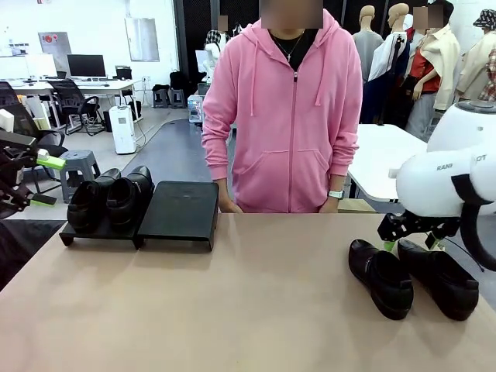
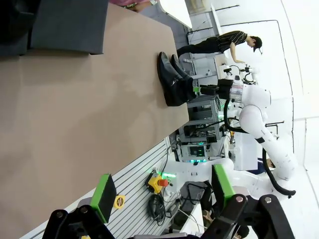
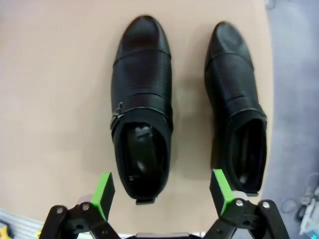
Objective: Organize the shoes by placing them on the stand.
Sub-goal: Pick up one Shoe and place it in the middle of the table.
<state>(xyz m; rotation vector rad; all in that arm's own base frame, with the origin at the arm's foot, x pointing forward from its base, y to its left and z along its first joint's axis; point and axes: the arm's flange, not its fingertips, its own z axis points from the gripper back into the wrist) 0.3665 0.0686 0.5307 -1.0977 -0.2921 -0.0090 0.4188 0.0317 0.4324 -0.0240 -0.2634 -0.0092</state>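
Two glossy black shoes [image 1: 89,203] [image 1: 129,195] sit side by side on the left stand platform [image 1: 99,233]. The platform beside it [image 1: 183,210] carries nothing. Two more shoes [image 1: 381,277] [image 1: 439,280] lie on the tan table at the right, toes away from me. My right gripper [image 1: 411,242] hangs open just behind and above their heels. In the right wrist view it [image 3: 162,192] is over the heel end of the left shoe [image 3: 142,99], with the other shoe [image 3: 237,107] to its right. My left gripper [image 1: 40,180] [image 2: 163,191] is open at the table's left edge, holding nothing.
A person in a pink hoodie [image 1: 291,116] stands at the far edge, one hand [image 1: 229,206] resting by the stand. The table's right edge [image 3: 271,74] runs close beside the outer shoe. In the left wrist view the pair of shoes [image 2: 172,79] and the right arm [image 2: 251,107] show far off.
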